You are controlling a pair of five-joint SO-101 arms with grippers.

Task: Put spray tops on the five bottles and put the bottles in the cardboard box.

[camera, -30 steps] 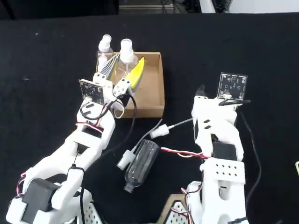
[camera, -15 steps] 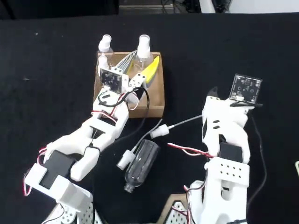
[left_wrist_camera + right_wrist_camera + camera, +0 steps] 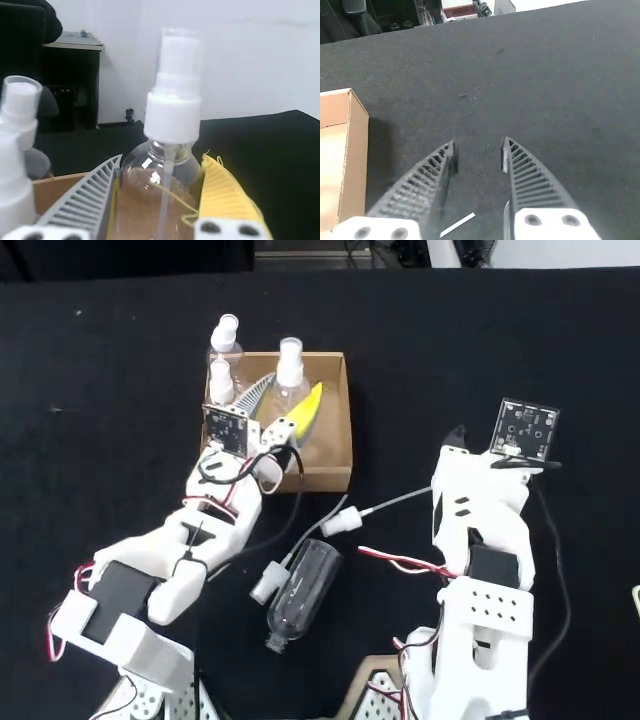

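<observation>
My left gripper (image 3: pixel 292 386) is shut on a clear bottle (image 3: pixel 289 390) with a white spray top (image 3: pixel 291 351), held upright inside the cardboard box (image 3: pixel 330 445). In the left wrist view the bottle (image 3: pixel 150 200) sits between the grey and yellow fingers (image 3: pixel 220 195) of my left gripper (image 3: pixel 162 159). Two more capped bottles (image 3: pixel 224 334) (image 3: pixel 221 380) stand at the box's far left corner. A bottle without a top (image 3: pixel 300 590) lies on the table, with two loose spray tops (image 3: pixel 345 520) (image 3: pixel 268 583) beside it. My right gripper (image 3: pixel 477 150) is open over bare table, right of the box.
The table is covered in black cloth (image 3: pixel 500 330). The right arm's body (image 3: pixel 480 540) stands right of the lying bottle, with red-and-white wires (image 3: pixel 390 565) running toward it. The box edge (image 3: pixel 340 150) shows in the right wrist view.
The left arm carried the bottle to the right over the box, then back left and lower into it. The right arm shifted slightly right, then held still.
</observation>
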